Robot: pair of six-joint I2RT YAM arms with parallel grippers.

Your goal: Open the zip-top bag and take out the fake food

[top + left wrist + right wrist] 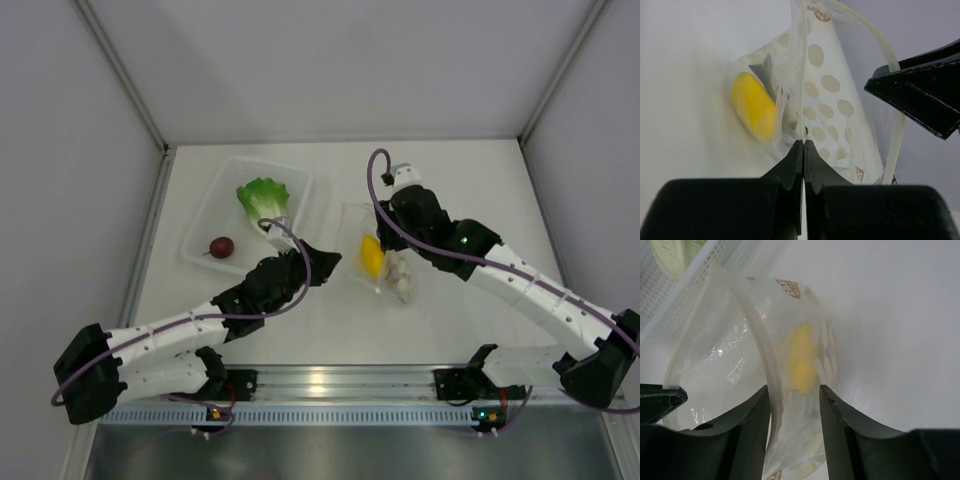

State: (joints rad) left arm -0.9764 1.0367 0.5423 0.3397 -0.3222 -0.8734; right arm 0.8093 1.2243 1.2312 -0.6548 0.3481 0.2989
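The zip-top bag point(385, 262), clear with white dots, lies mid-table with its mouth held apart. Inside it are a yellow piece point(371, 256) and a whitish-brown piece point(403, 282) of fake food. My left gripper point(333, 258) is shut on the bag's left edge; in the left wrist view the closed tips point(804, 143) pinch the film beside the yellow piece point(754, 105). My right gripper point(385, 235) stands open over the far side. In the right wrist view point(794, 392) its jaws straddle one bag wall point(735, 355), the yellow piece point(802, 362) just beyond.
A rigid clear tray point(200, 225) sits at the back left, holding a green lettuce leaf point(263, 198) and a dark red round fruit point(222, 246). White walls enclose the table on three sides. A metal rail runs along the near edge.
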